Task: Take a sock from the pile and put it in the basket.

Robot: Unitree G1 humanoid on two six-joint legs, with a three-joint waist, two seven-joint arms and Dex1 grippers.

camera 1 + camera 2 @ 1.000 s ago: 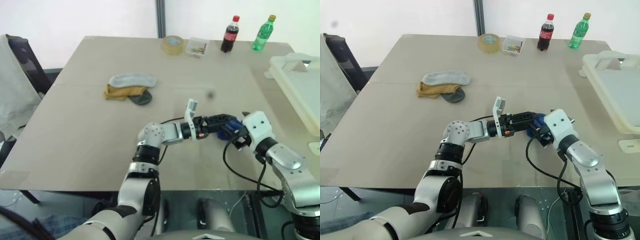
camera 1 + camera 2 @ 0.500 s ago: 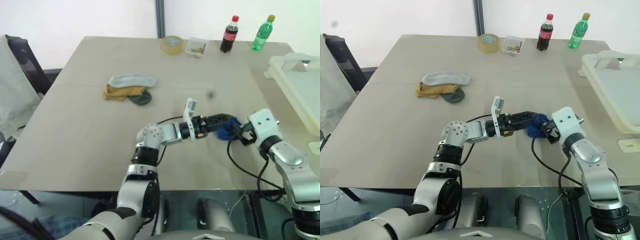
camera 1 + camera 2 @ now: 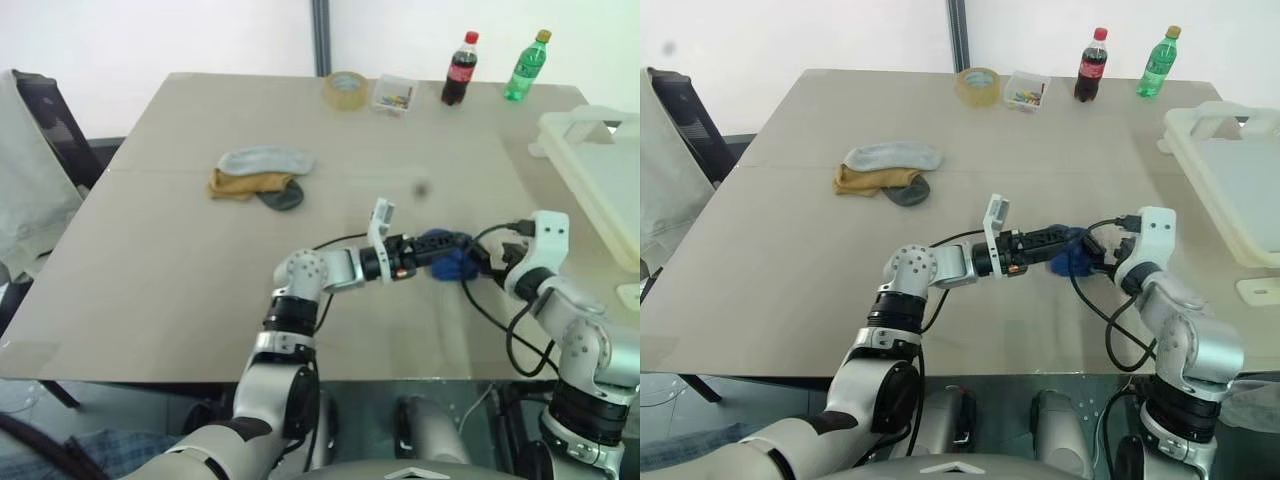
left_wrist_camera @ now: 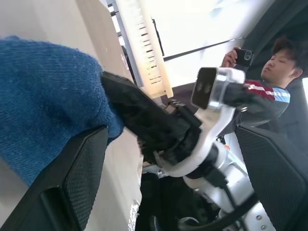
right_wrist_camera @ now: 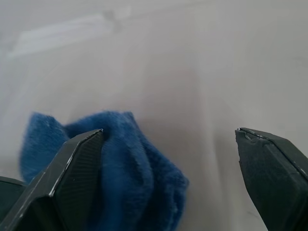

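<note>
Right gripper point(image 3: 1102, 246) rolled, blue sock point(image 3: 1072, 254) unmoved

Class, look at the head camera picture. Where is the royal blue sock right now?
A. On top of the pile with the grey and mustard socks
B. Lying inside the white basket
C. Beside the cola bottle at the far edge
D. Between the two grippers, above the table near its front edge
D: the blue sock sits bunched between the left gripper and the right gripper, well away from the pile and the basket.
</note>
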